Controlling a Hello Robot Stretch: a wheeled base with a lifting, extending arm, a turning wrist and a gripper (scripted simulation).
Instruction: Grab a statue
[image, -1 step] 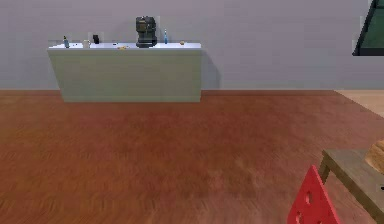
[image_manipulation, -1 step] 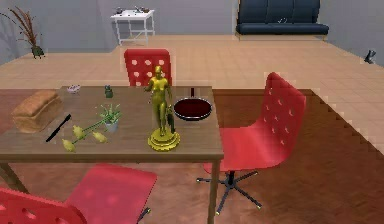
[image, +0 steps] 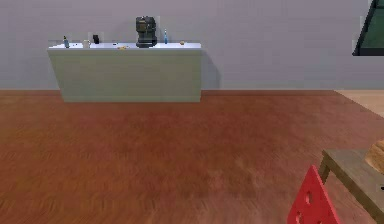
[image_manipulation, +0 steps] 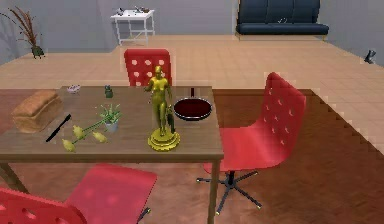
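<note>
Golden statue (image_manipulation: 160, 105) stands tall at the table (image_manipulation: 130, 152) edge beside a pan (image_manipulation: 192, 108), so a clumsy reach could topple it; the gripper's state cannot be told.

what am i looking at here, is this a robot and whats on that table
Both pictures are simulator renders from cameras on a wheeled robot with one arm. The forward view looks ahead over a wooden floor to a pale cabinet by the wall, with a dark coffee machine and some small things on top. The arm side view looks out to the side where the arm reaches. There a wooden table carries a gold statue, a loaf, a dark pan, a small plant and yellow flowers, with red chairs around it. The robot's job is to grab a statue.
</note>
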